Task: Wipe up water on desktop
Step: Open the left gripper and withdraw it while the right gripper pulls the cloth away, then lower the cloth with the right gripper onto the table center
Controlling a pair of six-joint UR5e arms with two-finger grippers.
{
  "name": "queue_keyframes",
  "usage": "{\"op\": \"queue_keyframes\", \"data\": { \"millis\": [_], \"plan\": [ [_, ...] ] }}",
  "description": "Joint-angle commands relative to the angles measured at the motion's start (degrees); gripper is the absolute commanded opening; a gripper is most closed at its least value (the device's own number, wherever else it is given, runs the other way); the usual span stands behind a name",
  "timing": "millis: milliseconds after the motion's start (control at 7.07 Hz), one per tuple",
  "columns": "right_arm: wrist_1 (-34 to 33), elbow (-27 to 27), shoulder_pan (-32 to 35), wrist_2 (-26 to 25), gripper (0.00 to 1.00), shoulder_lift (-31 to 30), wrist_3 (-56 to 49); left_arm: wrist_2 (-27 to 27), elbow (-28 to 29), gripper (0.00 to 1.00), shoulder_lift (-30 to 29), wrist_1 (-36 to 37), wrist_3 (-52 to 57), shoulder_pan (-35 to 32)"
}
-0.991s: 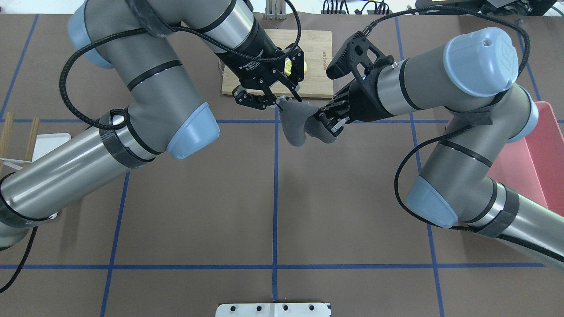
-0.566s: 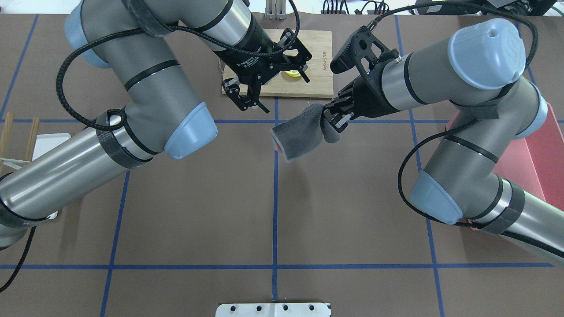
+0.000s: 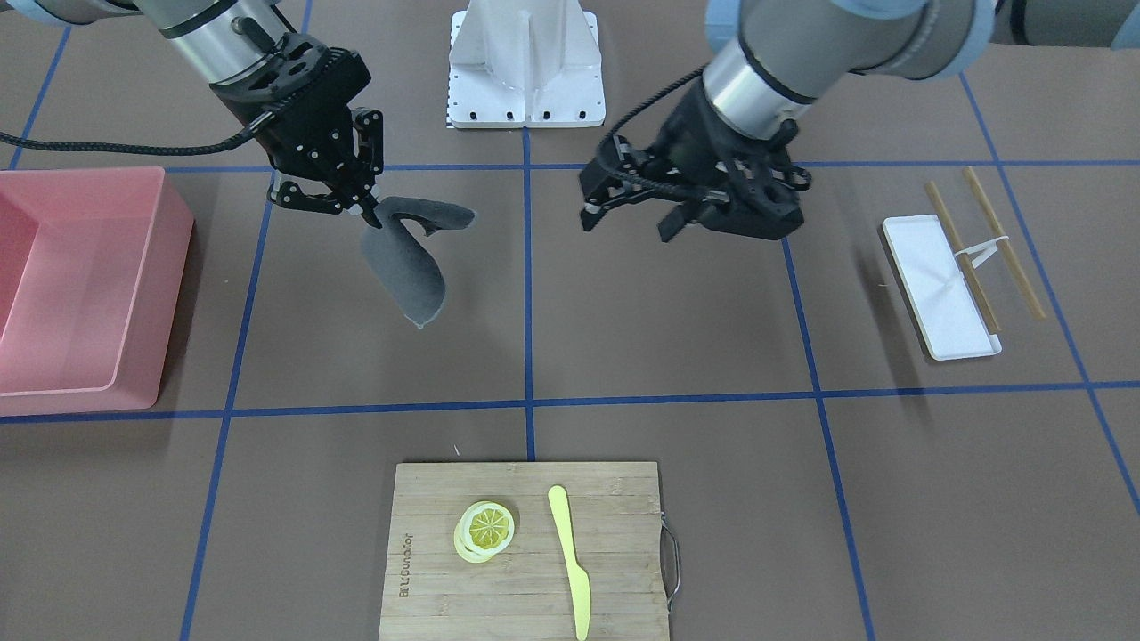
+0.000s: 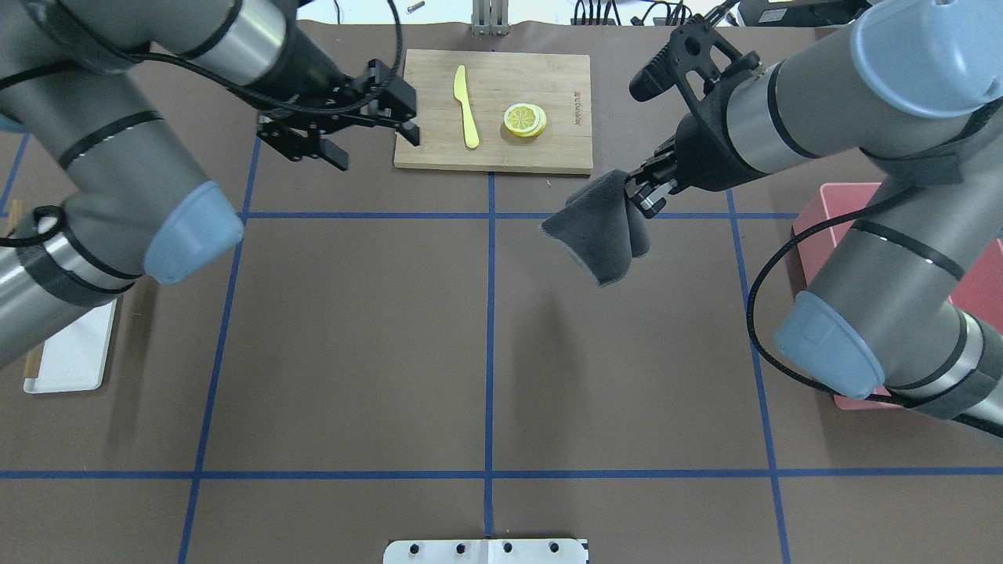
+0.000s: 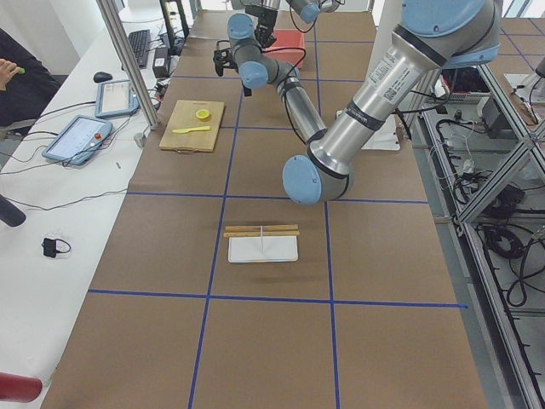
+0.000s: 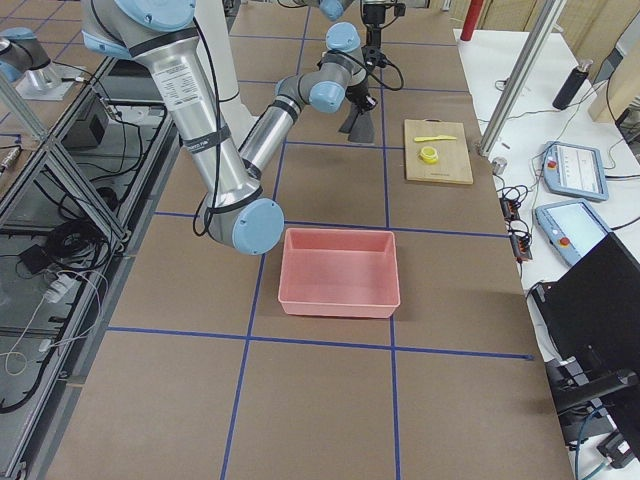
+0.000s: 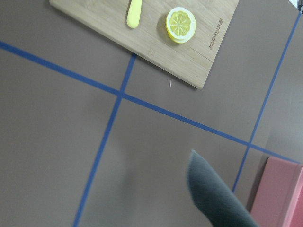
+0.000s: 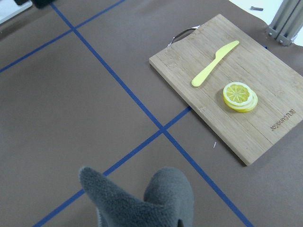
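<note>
**Right arm holds the rag aloft, left hand spread and empty**

Seen from overhead, the desktop fills nearly the whole frame, matte brown and cut into big rectangles by blue tape lines; the right gripper sits in the upper right, pinched tight on one corner of a dark grey cloth; the cloth hangs in soft folds from the jaws, in the air over the desktop, just right of the centre tape line and across the upper horizontal one. The left gripper is in the upper left of that view with its fingers spread wide and nothing between them; in that view one finger overlaps the left edge of the bamboo cutting board.

The board lies at the top centre, with a stack of lemon slices on it and a yellow knife just to their left, the two apart. From the camera across the table, a pink bin stands at the left edge of the frame, near the arm that carries the cloth; a white tray lies at the right with wooden sticks across and beside it; the robot's white base plate shows at the top centre.
</note>
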Motion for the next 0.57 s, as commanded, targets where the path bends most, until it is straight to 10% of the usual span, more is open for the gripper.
{"op": "queue_keyframes", "data": {
  "millis": [0,425],
  "plan": [
    [-10.85,1.02,4.14,0.05,0.0,-1.03,-0.3,0.25,-2.37,0.99,6.63,0.12,17.02,-5.83],
    [-24.3,0.67,4.6,-0.03,0.0,-0.86,-1.61,7.63,-0.89,0.99,10.07,0.29,17.81,-7.34]
  ]
}}
